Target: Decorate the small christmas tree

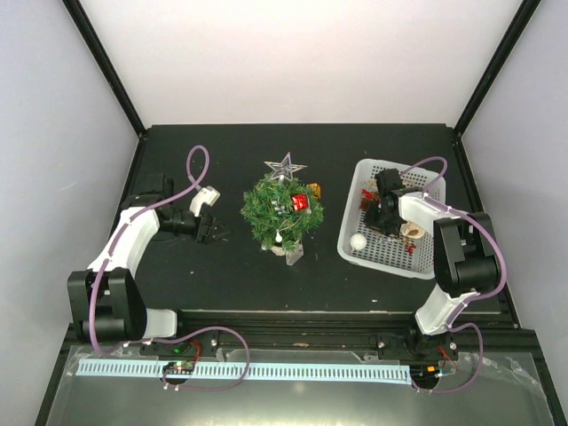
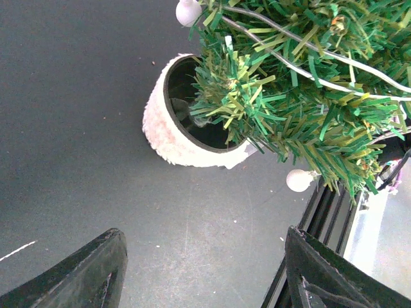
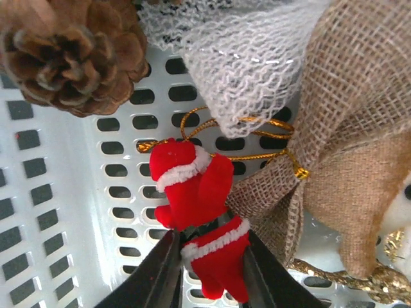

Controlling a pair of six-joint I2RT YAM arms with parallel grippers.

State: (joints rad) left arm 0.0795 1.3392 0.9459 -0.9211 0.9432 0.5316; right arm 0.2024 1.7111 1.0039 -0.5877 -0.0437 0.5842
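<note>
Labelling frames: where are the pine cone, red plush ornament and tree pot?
pine cone (image 3: 70,51), right wrist view, scales' centre.
red plush ornament (image 3: 189,189), right wrist view, upper half.
tree pot (image 2: 157,131), left wrist view, fuzzy wall.

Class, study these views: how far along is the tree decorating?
Done: the small christmas tree wears a star and red decoration. In hand: right gripper grips a red felt ornament in the basket. Left: pine cone and burlap piece await; left gripper open.

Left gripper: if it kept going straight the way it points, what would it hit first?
Likely the white pot of the small christmas tree; only table lies between, depth unclear.
</note>
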